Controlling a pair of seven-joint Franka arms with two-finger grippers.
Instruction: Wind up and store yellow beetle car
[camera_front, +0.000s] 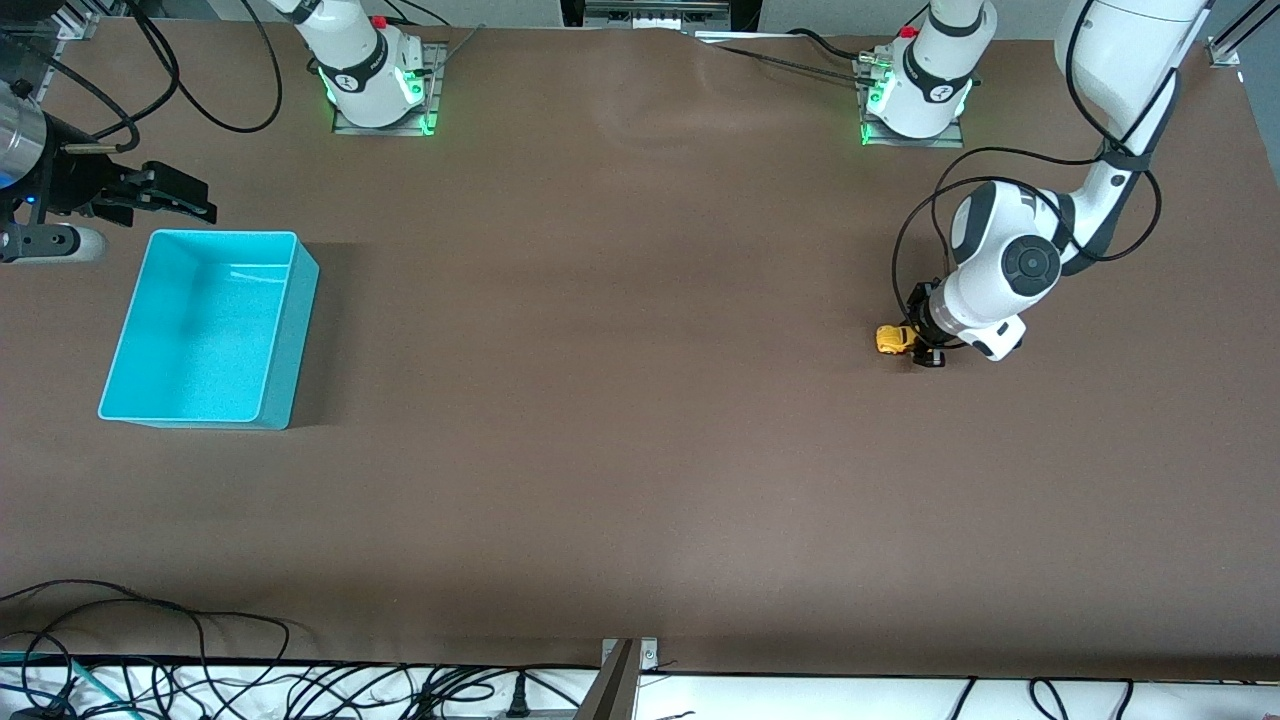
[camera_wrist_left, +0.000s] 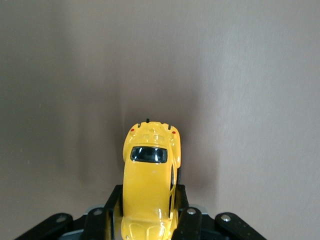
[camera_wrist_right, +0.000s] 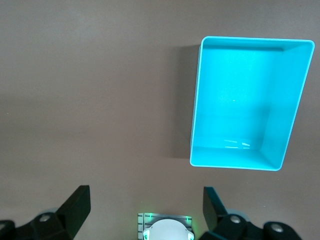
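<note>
Now, front view
Car: the tiny yellow beetle-shaped toy car (camera_front: 895, 339) sits low at the brown table top (camera_front: 620, 400), toward the left arm's end of the table — whether its wheels touch the surface I cannot tell.
Left gripper: the left arm's black two-finger gripper (camera_front: 922, 342) is down at the car, closed around one end of it.
Bin: the open rectangular teal plastic bin (camera_front: 285, 330) rests on the table toward the right arm's end, well apart from the car, and holds nothing.
Right gripper: the right arm's black two-finger gripper (camera_front: 190, 200) hangs in the air just beside the bin's rim, on the side toward the robot bases; this arm waits.

Left wrist view
Car: the yellow car (camera_wrist_left: 150, 185) shows its rounded roof and one dark window.
Fingers: both black fingers (camera_wrist_left: 186, 220) press its sides, one on each flank.

Right wrist view
Fingers: the two dark fingertips (camera_wrist_right: 75, 207) stand wide apart — nothing between them.
Bin: the teal bin (camera_wrist_right: 197, 115) lies below, only a pale glint on its bare floor.
</note>
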